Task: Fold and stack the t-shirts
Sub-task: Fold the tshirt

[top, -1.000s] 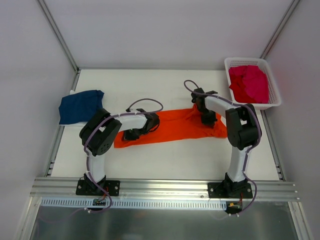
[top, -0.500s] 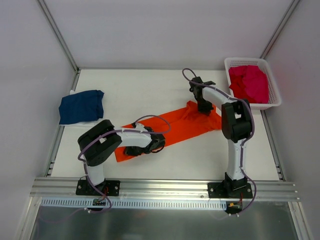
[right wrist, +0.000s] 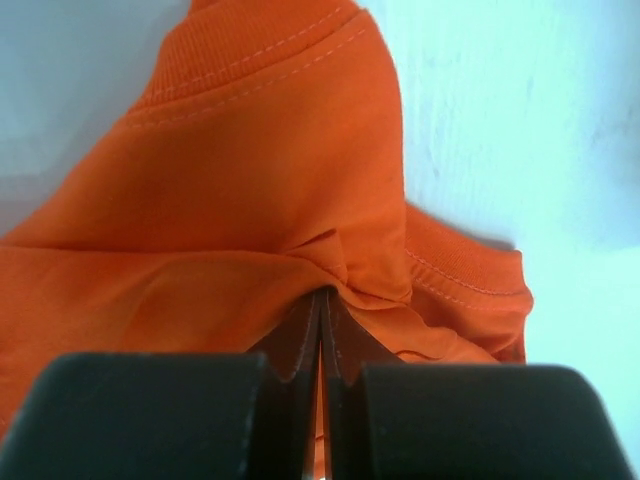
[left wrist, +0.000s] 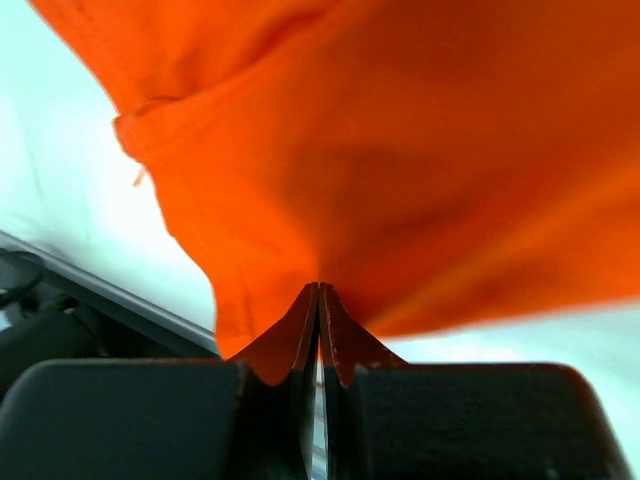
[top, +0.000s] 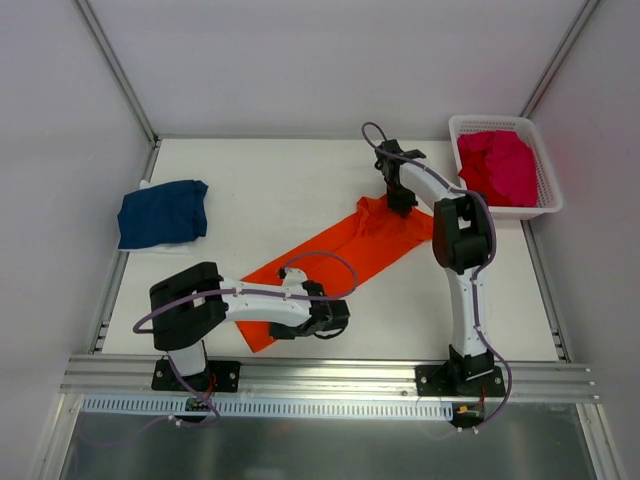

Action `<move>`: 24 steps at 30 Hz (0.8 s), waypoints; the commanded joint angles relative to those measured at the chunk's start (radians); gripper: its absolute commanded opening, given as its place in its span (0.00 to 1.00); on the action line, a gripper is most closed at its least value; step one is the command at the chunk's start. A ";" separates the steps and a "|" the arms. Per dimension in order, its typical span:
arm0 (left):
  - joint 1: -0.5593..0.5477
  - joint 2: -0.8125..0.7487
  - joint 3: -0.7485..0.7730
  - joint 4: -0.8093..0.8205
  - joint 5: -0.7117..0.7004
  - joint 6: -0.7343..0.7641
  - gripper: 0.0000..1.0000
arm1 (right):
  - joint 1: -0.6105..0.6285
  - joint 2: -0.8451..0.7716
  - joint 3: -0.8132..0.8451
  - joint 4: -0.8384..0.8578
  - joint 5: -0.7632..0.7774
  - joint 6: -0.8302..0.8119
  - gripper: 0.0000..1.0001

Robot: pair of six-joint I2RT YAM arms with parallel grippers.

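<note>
An orange t-shirt [top: 340,255] lies stretched in a long diagonal band from the front left to the back right of the table. My left gripper [top: 318,322] is shut on its near lower end [left wrist: 330,180], close to the table's front edge. My right gripper [top: 399,198] is shut on the far upper end, pinching the cloth [right wrist: 250,200] just below the ribbed collar. A folded navy t-shirt [top: 162,212] rests at the left side. Magenta-pink t-shirts [top: 497,166] are heaped in the basket.
A white lattice basket [top: 545,196] stands at the back right corner. An aluminium rail [top: 330,372] runs along the front edge by the arm bases. Enclosure walls stand at the left, right and back.
The orange t-shirt has swung from lying across the table to a diagonal. My left gripper has pulled its end nearer and rightward; my right gripper has carried its end farther back.
</note>
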 commanded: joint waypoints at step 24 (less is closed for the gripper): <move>-0.168 0.185 0.364 -0.088 0.020 -0.062 0.00 | -0.121 0.243 0.532 0.111 -0.460 -0.020 0.00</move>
